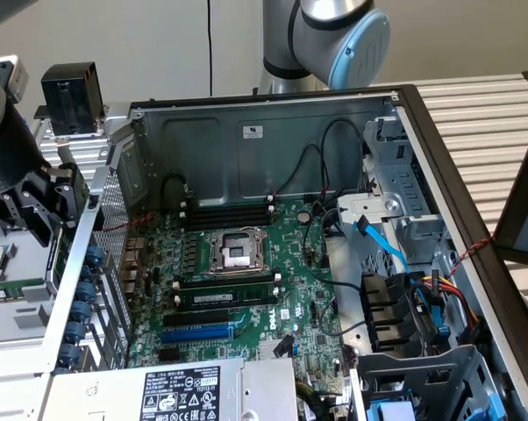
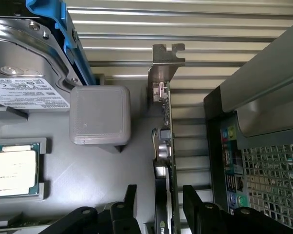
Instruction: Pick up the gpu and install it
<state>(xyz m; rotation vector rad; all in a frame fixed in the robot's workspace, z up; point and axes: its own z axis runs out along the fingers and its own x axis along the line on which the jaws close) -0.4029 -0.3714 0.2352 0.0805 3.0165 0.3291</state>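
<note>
Pincer [image 2: 160,191] open astride the gpu [image 2: 167,146], beside the case [image 2: 275,185].
The card is seen edge-on between the jaws, bracket farthest from the pincer. An uneven closure is judged likely to tilt it.

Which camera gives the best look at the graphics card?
The wrist view: the gpu stands edge-on, its silver bracket clear, between the fingers of the open gripper. In the exterior view the gripper covers part of it.
</note>
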